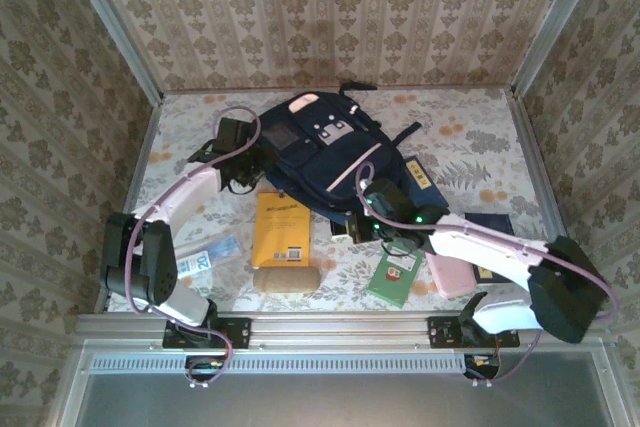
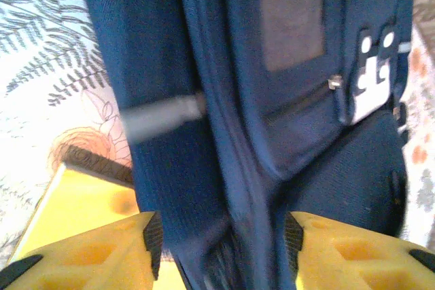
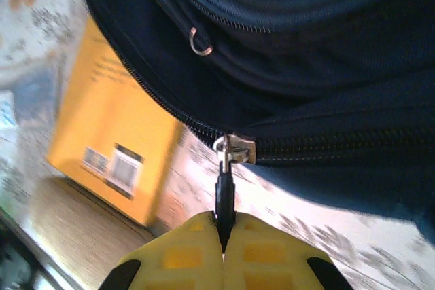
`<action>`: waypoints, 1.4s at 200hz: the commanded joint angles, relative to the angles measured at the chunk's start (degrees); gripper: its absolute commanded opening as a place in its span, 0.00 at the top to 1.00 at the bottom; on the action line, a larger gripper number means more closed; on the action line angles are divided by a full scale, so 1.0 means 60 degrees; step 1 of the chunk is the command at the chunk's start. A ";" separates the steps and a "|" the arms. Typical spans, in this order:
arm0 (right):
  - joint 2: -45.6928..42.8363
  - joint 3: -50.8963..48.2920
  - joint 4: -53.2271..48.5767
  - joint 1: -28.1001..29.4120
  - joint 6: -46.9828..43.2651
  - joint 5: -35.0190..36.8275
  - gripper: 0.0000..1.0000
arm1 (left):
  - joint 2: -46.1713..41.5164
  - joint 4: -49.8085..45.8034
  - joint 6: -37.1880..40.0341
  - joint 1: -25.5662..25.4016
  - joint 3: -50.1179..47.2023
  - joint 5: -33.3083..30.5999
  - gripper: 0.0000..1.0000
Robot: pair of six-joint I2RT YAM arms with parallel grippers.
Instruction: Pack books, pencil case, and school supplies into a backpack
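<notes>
The navy backpack [image 1: 320, 147] lies flat in the middle of the table. My left gripper [image 1: 248, 169] is at its left edge; the left wrist view shows this gripper [image 2: 221, 239] open, its yellow fingers [image 2: 102, 249] astride a fold of the backpack's [image 2: 224, 100] fabric. My right gripper [image 1: 357, 224] is at the bag's near edge, and in its own wrist view it [image 3: 223, 227] is shut on the black zipper pull [image 3: 224, 195] below the metal slider [image 3: 236, 147]. An orange-yellow book [image 1: 280, 229] lies just in front of the bag.
A tan pencil case [image 1: 285, 279] lies before the orange book. A blue-and-white packet [image 1: 205, 260] sits front left. A green book [image 1: 393, 275], a pink item [image 1: 448, 275] and a dark navy book [image 1: 492, 226] lie front right. Walls enclose the table.
</notes>
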 commanded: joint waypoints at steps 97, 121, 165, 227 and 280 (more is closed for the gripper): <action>0.2746 0.1980 0.1192 0.1129 0.1182 0.0178 1.00 | -0.1893 0.0891 -0.3489 -0.0758 -0.3098 0.1363 0.42; 0.2798 0.1931 0.1236 0.1178 0.1168 0.0293 1.00 | -0.1243 0.1257 -0.3748 -0.1184 -0.2992 0.1248 0.42; 0.2976 0.1981 0.1267 0.1331 0.1043 0.0459 1.00 | -0.0055 0.2422 -0.4241 -0.1446 -0.3001 0.1422 0.45; 0.3142 0.2316 -0.0089 0.1466 0.0361 0.0888 1.00 | 0.0217 0.2691 -0.3946 -0.1323 -0.2668 0.1118 0.96; 0.2567 0.2186 -0.1211 0.1449 0.0054 0.0883 1.00 | -0.0441 0.1868 -0.3244 -0.0620 -0.2460 0.0712 1.00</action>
